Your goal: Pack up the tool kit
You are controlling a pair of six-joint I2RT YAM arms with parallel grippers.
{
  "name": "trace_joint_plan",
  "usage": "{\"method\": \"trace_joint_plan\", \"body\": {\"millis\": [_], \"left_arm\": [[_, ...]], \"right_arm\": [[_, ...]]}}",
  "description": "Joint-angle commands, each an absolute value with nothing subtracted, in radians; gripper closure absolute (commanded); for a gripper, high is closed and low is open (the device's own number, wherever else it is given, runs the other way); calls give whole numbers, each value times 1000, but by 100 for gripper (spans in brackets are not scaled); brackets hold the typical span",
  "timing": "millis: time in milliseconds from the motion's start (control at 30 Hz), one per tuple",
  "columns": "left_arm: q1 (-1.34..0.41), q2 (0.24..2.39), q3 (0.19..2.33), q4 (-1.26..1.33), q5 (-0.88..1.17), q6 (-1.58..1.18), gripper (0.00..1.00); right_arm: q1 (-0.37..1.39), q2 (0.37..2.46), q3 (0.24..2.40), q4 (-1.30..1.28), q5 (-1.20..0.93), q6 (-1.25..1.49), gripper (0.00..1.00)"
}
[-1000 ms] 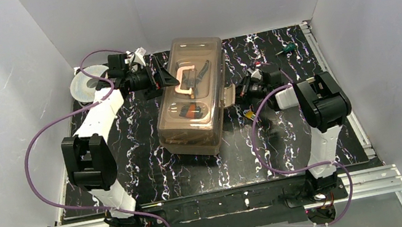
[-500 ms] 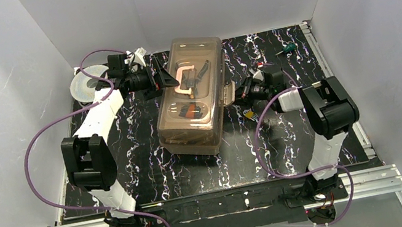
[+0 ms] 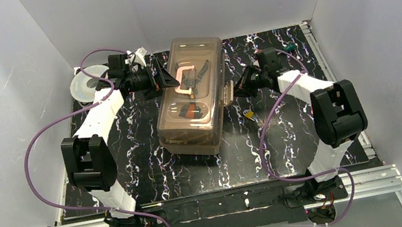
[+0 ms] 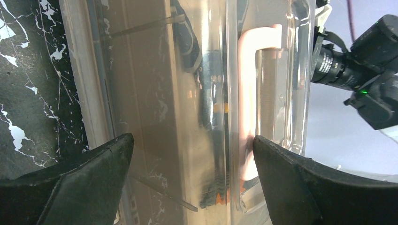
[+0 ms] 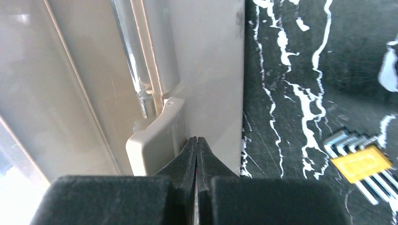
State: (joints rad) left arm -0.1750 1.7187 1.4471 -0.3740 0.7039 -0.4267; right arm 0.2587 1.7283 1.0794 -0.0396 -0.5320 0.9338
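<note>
The tan toolbox (image 3: 192,105) lies in the middle of the mat with its smoky lid shut. Its cream handle (image 3: 183,80) lies on top, and dark and orange tools show through the lid. My left gripper (image 3: 166,77) is open at the box's left side, its fingers spread across the lid edge and handle (image 4: 248,93) without closing on them. My right gripper (image 3: 237,90) is shut with nothing in it. Its tips (image 5: 196,139) touch the cream latch (image 5: 157,143) on the box's right wall.
A yellow-holdered hex key set (image 3: 248,114) lies on the mat just right of the box, also in the right wrist view (image 5: 361,161). A green-handled screwdriver (image 3: 287,48) lies at the back right. The round grey spool (image 3: 84,84) sits at the back left corner.
The right arm has swung its elbow out to the right and its wrist toward the back, with the shut tips staying by the latch. The left arm has not moved.
</note>
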Motion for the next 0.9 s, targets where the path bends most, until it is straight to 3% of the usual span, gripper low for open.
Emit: {"method": "trace_joint_plan", "body": {"millis": [0, 200, 533, 867], "left_arm": [[-194, 1690, 1424, -412, 712, -409, 2], [-195, 1694, 1428, -411, 720, -411, 2], [-194, 1701, 1426, -415, 728, -418, 2], [-194, 1690, 1422, -422, 721, -410, 2]], "right_arm": [[325, 1681, 1273, -330, -399, 867, 99], [419, 1725, 1477, -641, -136, 879, 99], [529, 1863, 1722, -863, 32, 934, 99], [507, 1725, 1633, -745, 60, 862, 99]]}}
